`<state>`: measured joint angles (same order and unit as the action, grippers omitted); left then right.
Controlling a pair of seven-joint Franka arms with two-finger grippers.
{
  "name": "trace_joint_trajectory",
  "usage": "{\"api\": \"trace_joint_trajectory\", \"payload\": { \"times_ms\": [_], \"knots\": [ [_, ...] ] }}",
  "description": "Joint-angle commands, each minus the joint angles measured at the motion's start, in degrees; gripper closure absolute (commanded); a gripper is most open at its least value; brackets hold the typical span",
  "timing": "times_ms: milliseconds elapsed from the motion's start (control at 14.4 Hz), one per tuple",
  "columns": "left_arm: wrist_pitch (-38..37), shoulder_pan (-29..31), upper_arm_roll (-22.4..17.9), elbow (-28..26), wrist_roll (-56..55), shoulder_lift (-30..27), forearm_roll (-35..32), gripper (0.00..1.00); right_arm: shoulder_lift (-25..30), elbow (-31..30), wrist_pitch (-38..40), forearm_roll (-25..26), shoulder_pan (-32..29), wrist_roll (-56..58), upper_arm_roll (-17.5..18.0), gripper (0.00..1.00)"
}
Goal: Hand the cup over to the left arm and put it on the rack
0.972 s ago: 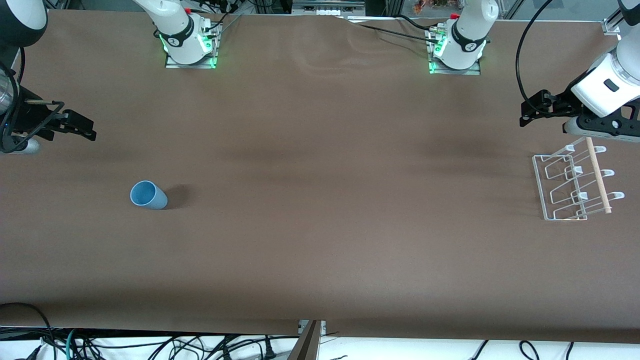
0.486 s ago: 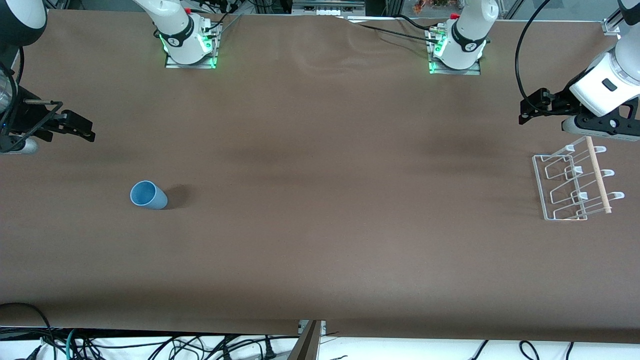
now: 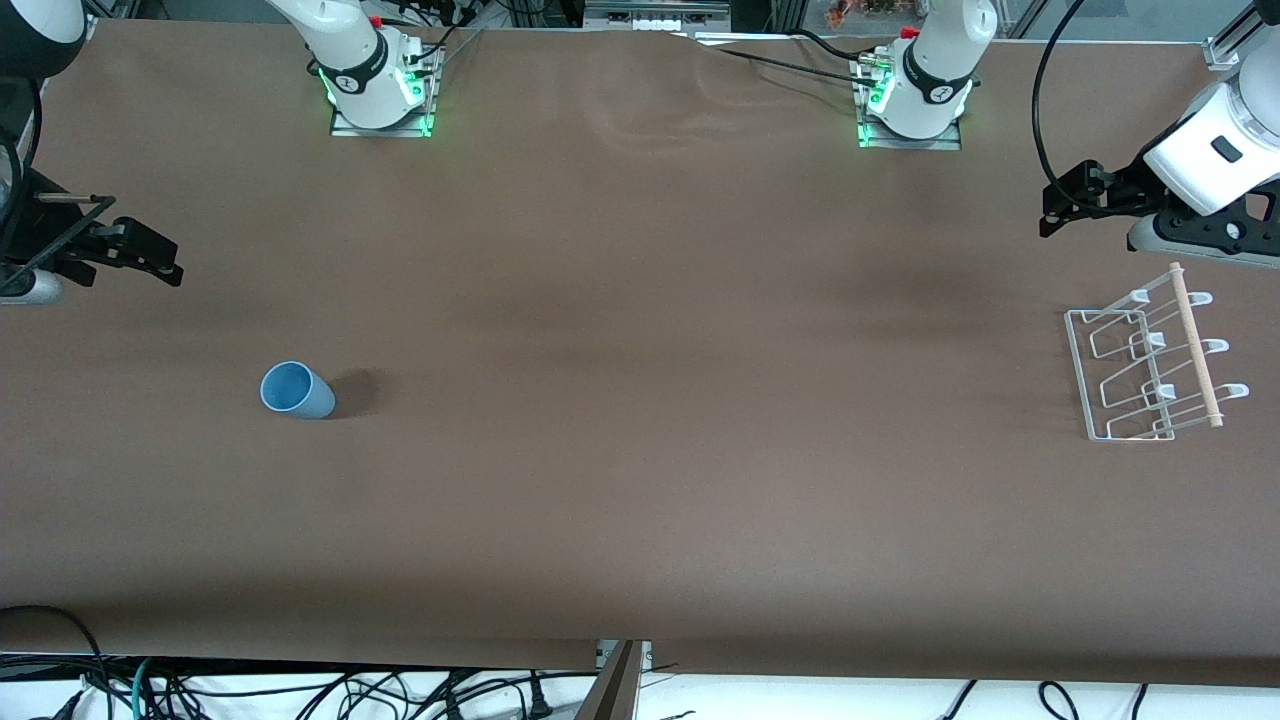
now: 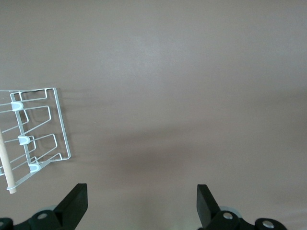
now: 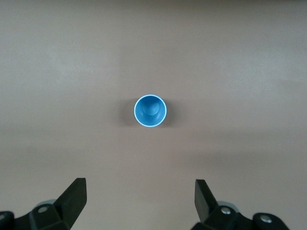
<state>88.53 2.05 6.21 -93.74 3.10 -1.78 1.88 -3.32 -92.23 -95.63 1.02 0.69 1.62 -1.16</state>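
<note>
The light-blue cup (image 3: pixel 296 390) stands upright, mouth up, on the brown table toward the right arm's end; it also shows in the right wrist view (image 5: pixel 150 111). My right gripper (image 3: pixel 150 258) hangs open and empty over bare table at that end, apart from the cup; its fingertips frame bare table in its wrist view (image 5: pixel 140 203). The white wire rack (image 3: pixel 1145 370) with its wooden rod lies toward the left arm's end and shows in the left wrist view (image 4: pixel 36 139). My left gripper (image 3: pixel 1070 205) is open and empty over bare table beside the rack (image 4: pixel 142 206).
The two arm bases (image 3: pixel 380 90) (image 3: pixel 912 95) stand at the table's edge farthest from the front camera. Cables (image 3: pixel 300 690) lie below the table's near edge. A broad stretch of brown table (image 3: pixel 680 400) separates the cup and the rack.
The left gripper has shifted slightly toward the bases' edge of the table; the right one has hardly moved. The cup and the rack have not moved.
</note>
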Motion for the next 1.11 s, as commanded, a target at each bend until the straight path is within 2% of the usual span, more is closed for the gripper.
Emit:
{"api": "trace_joint_trajectory", "payload": {
  "times_ms": [0, 1042],
  "knots": [
    [-1.5, -0.3, 0.1, 1.0, 0.2, -0.1, 0.5, 0.00, -0.1, 0.6, 1.8, 0.2, -0.2, -0.7, 0.4, 0.00],
    [-3.3, -0.3, 0.3, 0.9, 0.2, -0.1, 0.5, 0.00, -0.8, 0.2, 1.9, 0.0, 0.5, -1.5, 0.5, 0.00]
  ]
}}
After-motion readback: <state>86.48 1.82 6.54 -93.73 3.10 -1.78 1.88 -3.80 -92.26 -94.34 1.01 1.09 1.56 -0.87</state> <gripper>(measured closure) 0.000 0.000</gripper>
